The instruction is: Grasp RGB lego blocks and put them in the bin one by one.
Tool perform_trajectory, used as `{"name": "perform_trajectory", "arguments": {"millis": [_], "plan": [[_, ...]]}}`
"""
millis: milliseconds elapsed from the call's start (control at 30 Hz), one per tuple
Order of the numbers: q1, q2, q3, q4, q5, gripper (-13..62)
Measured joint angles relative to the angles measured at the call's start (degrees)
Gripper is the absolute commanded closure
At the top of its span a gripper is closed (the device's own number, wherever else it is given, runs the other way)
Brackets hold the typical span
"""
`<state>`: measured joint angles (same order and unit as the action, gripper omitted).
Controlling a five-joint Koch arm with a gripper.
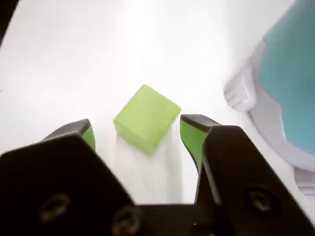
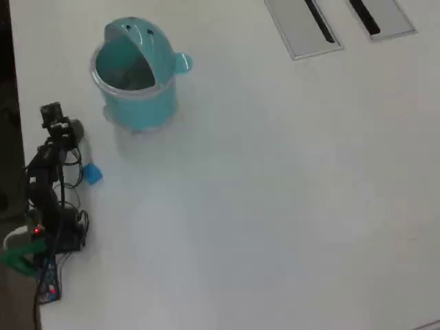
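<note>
A yellowish-green lego block [image 1: 146,117] lies on the white table, turned cornerwise, just at the level of my fingertips. My gripper [image 1: 138,129] stands open, one green-padded finger on each side of the block and neither touching it. The teal-blue bin [image 1: 290,83] rises close by at the right edge of the wrist view. In the overhead view the bin [image 2: 137,72] stands at the upper left with its lid tipped open. My gripper [image 2: 67,130] is just below and left of it and covers the green block. A blue lego block [image 2: 91,173] lies beside the arm.
The arm's base [image 2: 48,240] sits at the table's left edge with wires round it. Two flat grey slotted plates [image 2: 302,27] [image 2: 381,17] lie at the far top right. A dark strip beyond the table edge [image 2: 5,103] runs down the left.
</note>
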<state>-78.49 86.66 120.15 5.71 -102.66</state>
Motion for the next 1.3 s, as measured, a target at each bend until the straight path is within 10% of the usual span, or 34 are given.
{"name": "perform_trajectory", "arguments": {"millis": [1300], "plan": [[-0.6, -15.6, -11.6, -0.2, 0.4, 20.3]]}}
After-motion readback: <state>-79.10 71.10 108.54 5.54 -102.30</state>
